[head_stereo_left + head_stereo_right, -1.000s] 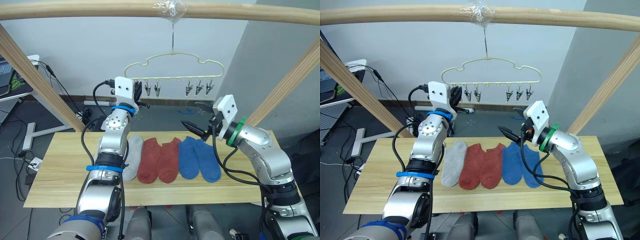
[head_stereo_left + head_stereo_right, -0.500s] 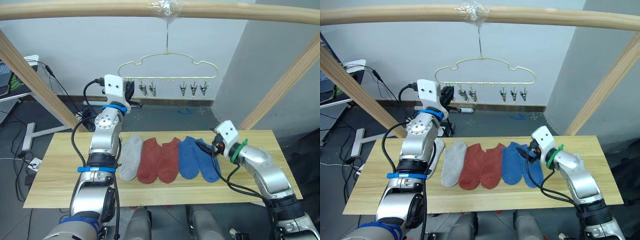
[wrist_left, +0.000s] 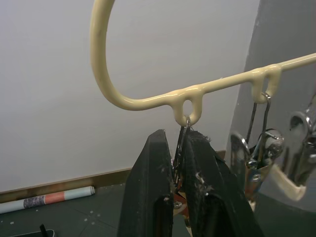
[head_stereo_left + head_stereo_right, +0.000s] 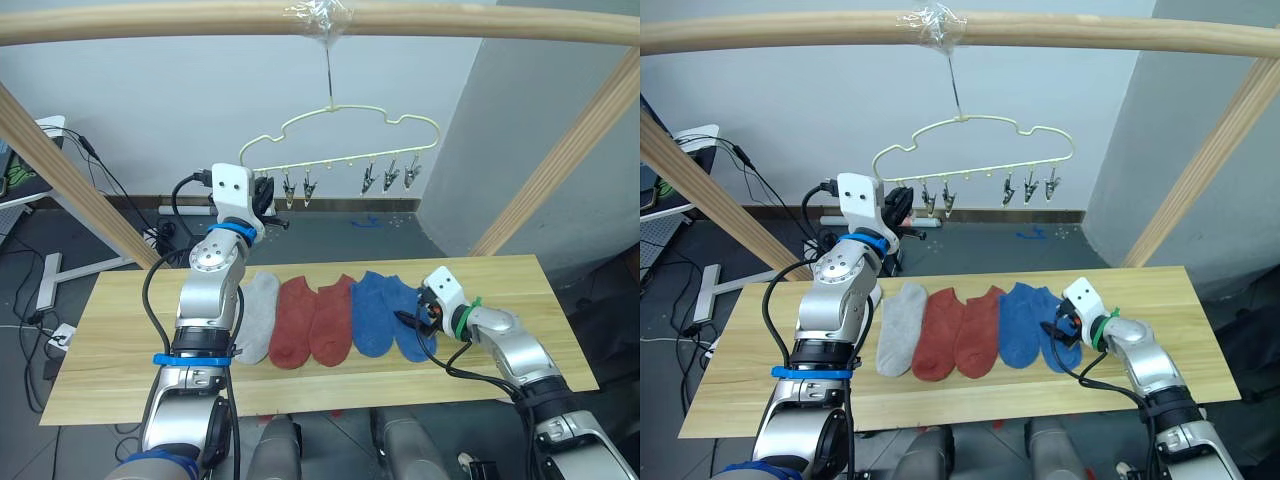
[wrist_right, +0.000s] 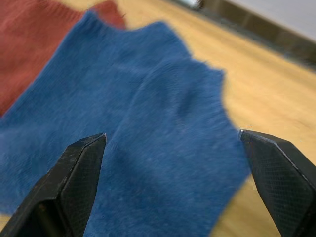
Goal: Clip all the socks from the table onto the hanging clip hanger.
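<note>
So the right gripper (image 5: 173, 185) is down low over the rightmost blue sock (image 5: 168, 163), fingers spread wide apart with the sock's cuff end sitting between them. In the head views it's at lower right of centre, right at the outer edge of that sock (image 4: 410, 318). Can't tell if the tips are actually touching the fabric or just above it.

The left gripper (image 3: 178, 163) is up at the clip hanger (image 4: 340, 130), upper middle of the frame. Its two black fingers are pressed together on the leftmost metal clip (image 3: 180, 148), which hangs from the first loop at the hanger's rounded left end. The next clip (image 3: 256, 158) along hangs just beside it, so it's pretty tight on that side, while the space past the hanger's left end is open.

Five socks lie side by side in the middle of the table (image 4: 110, 340), edges touching or slightly overlapping: a grey sock (image 4: 258, 318) on the left partly behind the left arm, two rust red socks (image 4: 312, 320), then the two blue ones, the second (image 4: 370, 312) being the one under the gripper. Lots of bare wood on the left and right ends of the table, and a strip along the near edge too.

The hanger hooks onto the wooden beam (image 4: 200, 20) running across the top, with slanted wooden posts (image 4: 560, 170) at both sides
</note>
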`<act>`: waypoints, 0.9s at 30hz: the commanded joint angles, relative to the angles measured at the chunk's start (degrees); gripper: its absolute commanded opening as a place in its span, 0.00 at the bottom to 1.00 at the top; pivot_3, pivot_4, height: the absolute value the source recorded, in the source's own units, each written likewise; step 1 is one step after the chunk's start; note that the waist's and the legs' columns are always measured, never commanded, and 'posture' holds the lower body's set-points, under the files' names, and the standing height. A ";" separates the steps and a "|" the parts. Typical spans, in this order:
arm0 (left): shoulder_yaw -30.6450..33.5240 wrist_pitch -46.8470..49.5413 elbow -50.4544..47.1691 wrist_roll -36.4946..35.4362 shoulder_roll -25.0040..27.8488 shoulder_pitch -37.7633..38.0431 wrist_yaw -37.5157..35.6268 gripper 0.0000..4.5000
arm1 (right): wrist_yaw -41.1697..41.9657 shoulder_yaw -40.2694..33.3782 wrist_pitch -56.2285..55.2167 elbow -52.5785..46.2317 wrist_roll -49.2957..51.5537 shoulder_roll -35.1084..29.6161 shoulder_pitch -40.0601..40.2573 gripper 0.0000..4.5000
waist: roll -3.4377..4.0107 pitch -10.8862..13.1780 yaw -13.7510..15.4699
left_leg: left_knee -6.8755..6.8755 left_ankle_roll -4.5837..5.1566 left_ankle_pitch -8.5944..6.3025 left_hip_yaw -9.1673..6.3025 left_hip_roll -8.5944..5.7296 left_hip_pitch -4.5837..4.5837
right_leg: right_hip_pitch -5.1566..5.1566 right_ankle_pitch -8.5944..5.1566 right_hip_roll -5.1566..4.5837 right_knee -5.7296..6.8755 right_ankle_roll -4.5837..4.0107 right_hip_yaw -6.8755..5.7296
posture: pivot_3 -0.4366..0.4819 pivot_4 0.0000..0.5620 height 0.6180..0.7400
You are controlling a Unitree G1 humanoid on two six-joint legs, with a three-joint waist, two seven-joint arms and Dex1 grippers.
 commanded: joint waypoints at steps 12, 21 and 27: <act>0.58 0.54 -1.08 -0.11 0.38 0.01 0.10 0.01 | 2.95 2.70 -7.08 8.08 -6.47 -2.96 1.01 0.50 | -0.01 0.01 -0.07 | 0.01 0.00 0.00 -0.01 0.00 0.02 | 0.04 0.01 0.00 0.00 0.01 0.00 | 0.46 0.46 1.00; 0.99 0.92 0.06 -0.86 0.72 -0.88 -0.83 0.01 | 1.49 2.31 -13.94 7.74 -8.81 -4.62 4.23 0.00 | -0.01 0.00 -0.07 | 0.19 0.00 0.00 -0.01 -0.01 0.05 | 0.13 0.05 0.00 0.00 0.09 0.00 | 0.46 0.45 1.00; 7.40 20.86 -2.11 -17.15 2.26 -1.73 -8.06 0.01 | 6.58 -0.45 -11.60 -18.03 -2.98 -8.34 10.61 0.00 | 0.00 0.01 -0.49 | 0.19 -0.01 -0.01 0.00 -0.02 -0.02 | 0.05 0.04 -0.01 0.00 0.10 0.03 | 0.47 0.44 1.00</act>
